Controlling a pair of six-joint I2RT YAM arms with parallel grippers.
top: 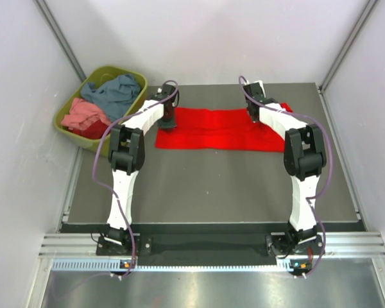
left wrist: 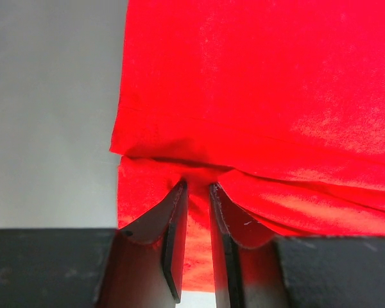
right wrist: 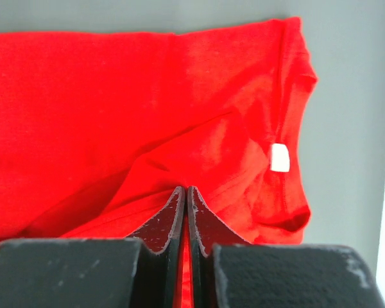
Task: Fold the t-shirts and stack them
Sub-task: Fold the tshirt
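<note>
A bright red t-shirt (top: 221,128) lies folded into a wide band at the back of the table, its white neck label (right wrist: 280,158) at the right end. My left gripper (top: 167,122) is part open on the shirt's left end (left wrist: 199,186), with a pinch of red cloth between the jaws. My right gripper (top: 253,117) is shut on the shirt near its right end (right wrist: 183,190), jaws pressed together on a fold. A slate blue-grey t-shirt (top: 117,94) and a salmon pink t-shirt (top: 83,114) lie crumpled in the tub.
An olive-green plastic tub (top: 136,78) stands at the back left, off the table's corner. The dark grey table (top: 212,186) stretches toward the arm bases. White walls close in on both sides.
</note>
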